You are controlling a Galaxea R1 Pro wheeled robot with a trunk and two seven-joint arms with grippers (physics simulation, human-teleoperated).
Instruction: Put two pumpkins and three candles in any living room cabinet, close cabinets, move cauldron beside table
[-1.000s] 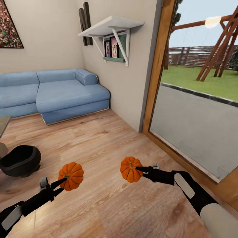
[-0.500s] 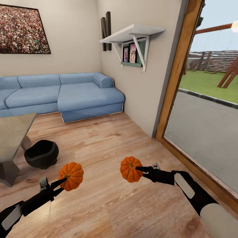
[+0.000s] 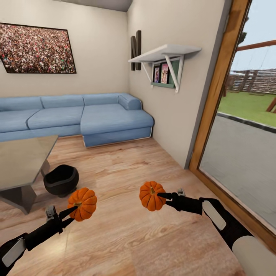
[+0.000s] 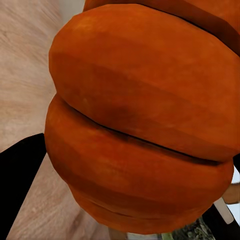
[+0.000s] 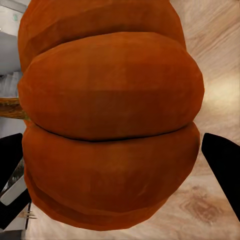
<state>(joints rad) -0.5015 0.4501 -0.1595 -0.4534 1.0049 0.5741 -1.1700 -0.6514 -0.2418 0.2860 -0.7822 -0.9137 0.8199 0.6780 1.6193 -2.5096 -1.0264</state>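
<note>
Room: wood-plank floor (image 3: 126,237), blue sofa (image 3: 76,117) at 12 o'clock.
Left gripper (image 3: 71,212): clenched on ribbed left pumpkin (image 3: 82,203), stem up.
Right gripper (image 3: 163,196): clenched on right pumpkin (image 3: 151,196), stem up.
Cauldron (image 3: 61,180): black, rounded, at 10 o'clock beside grey table (image 3: 21,163).

Blue sectional sofa (image 3: 76,117) along far wall, chaise end on the right. Framed crowd photo (image 3: 36,49) on the wall above it. Right wall: white bracket shelf (image 3: 165,53) with a small green rack of pictures (image 3: 163,74) under it, two dark vertical boards (image 3: 135,50) beside it. Wood-framed glass door (image 3: 214,99) further right, lawn (image 3: 251,107) outside. Light wood plank floor (image 3: 126,172) throughout.
</note>
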